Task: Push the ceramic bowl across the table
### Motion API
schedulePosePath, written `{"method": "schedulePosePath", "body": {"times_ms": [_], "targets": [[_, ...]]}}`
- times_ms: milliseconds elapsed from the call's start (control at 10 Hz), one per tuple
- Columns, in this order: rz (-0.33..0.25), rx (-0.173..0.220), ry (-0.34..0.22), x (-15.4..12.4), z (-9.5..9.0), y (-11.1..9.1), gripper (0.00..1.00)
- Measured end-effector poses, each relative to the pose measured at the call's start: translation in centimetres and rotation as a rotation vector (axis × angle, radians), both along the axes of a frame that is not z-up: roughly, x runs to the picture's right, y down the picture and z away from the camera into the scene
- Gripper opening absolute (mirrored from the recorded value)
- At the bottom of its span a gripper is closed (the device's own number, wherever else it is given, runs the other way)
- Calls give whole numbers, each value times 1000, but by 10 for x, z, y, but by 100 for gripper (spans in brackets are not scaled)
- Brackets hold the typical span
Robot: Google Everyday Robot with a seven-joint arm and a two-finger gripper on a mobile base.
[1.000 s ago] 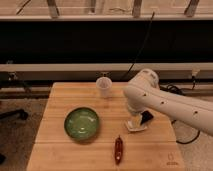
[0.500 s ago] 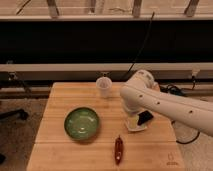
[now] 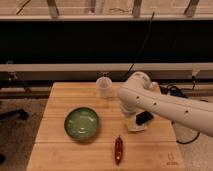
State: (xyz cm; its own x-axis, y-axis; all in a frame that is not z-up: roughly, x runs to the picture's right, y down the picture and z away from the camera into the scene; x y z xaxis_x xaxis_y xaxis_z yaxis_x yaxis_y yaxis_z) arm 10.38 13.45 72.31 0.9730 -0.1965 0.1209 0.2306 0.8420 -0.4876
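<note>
One broad table [image 3: 65, 97] carries everything. Over it my arm [image 3: 165, 105] has swung a little closer to the ceramic bowl [image 3: 81, 123], which sits untouched left of centre. My gripper [image 3: 136, 122] hangs low, well away from the bowl, jaws spread and empty, so the push has not begun.
</note>
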Motion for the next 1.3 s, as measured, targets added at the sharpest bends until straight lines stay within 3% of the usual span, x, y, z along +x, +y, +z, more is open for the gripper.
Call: {"method": "schedulePosePath", "body": {"times_ms": [1300], "targets": [[-28, -15, -52, -19, 24, 10, 80]]}}
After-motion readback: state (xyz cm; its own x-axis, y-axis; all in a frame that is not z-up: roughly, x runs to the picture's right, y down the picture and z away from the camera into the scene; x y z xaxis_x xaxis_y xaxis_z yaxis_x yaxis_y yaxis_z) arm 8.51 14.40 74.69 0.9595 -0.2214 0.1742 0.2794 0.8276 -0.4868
